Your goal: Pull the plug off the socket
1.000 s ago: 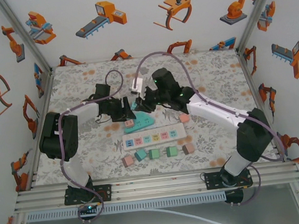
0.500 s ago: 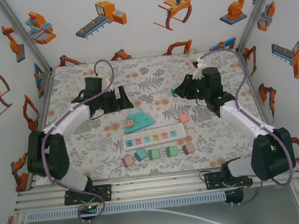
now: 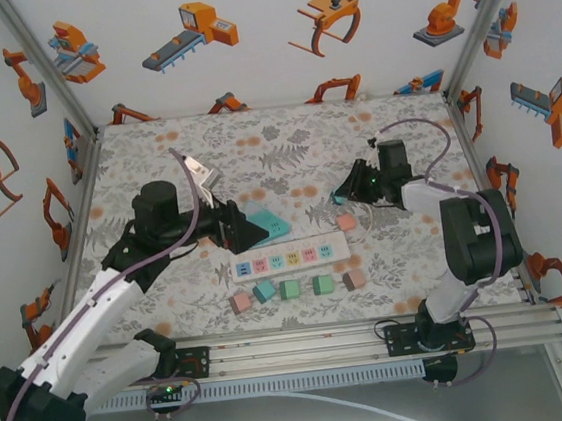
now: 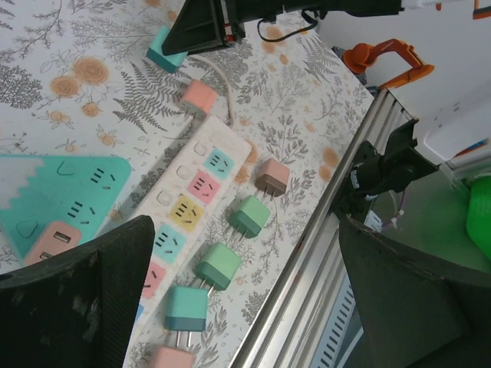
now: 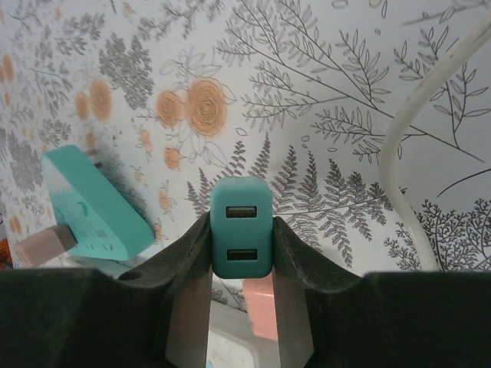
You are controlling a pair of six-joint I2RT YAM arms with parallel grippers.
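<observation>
A white power strip [image 3: 291, 258] with a row of coloured outlets lies across the centre of the overhead frame on a floral tablecloth [image 3: 283, 135]. Just below it, five loose adapters sit in a line, apart from the strip: a pink adapter [image 3: 239, 302] at left, then a teal adapter [image 3: 264, 292], a green adapter [image 3: 289, 289], a second green adapter [image 3: 322, 285] and a brownish-pink adapter [image 3: 355, 279]. A lone pink cube [image 3: 346, 222] rests just above the strip's right end, beside its white cable [image 4: 228, 96]. Orange robot-arm stickers [image 3: 446, 10] dot the white walls at top. An aluminium rail [image 3: 295, 342] spans the lower frame.
</observation>
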